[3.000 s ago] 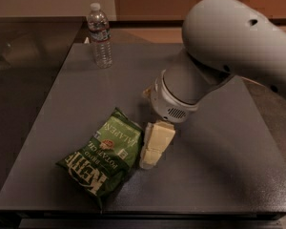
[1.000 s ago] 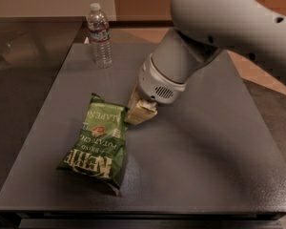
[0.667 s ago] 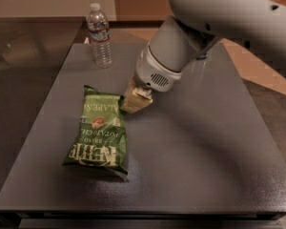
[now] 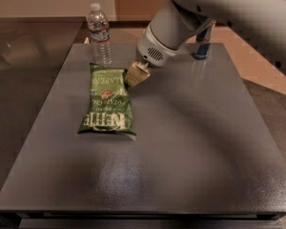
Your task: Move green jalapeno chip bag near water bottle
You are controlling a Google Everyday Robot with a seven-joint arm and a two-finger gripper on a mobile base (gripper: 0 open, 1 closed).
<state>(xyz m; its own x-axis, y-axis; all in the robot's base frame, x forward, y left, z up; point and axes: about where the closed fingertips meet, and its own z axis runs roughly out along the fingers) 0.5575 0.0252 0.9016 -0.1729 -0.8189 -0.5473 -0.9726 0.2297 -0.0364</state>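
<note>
Pinching the green jalapeno chip bag by its corner, the gripper sits beside the water bottle. Letting go gently should spare the bottle.

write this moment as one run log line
green jalapeno chip bag: held up by its corner, close to water bottle | gripper: at bag's far corner | blue can: far edge, behind arm

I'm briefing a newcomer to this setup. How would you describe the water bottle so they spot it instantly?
On the dark grey table, look to the far left corner: the water bottle stands upright just beyond the green jalapeno chip bag, with the gripper at that bag's far right corner. It is clear with a white cap, unlike the slim blue can farther right.
</note>
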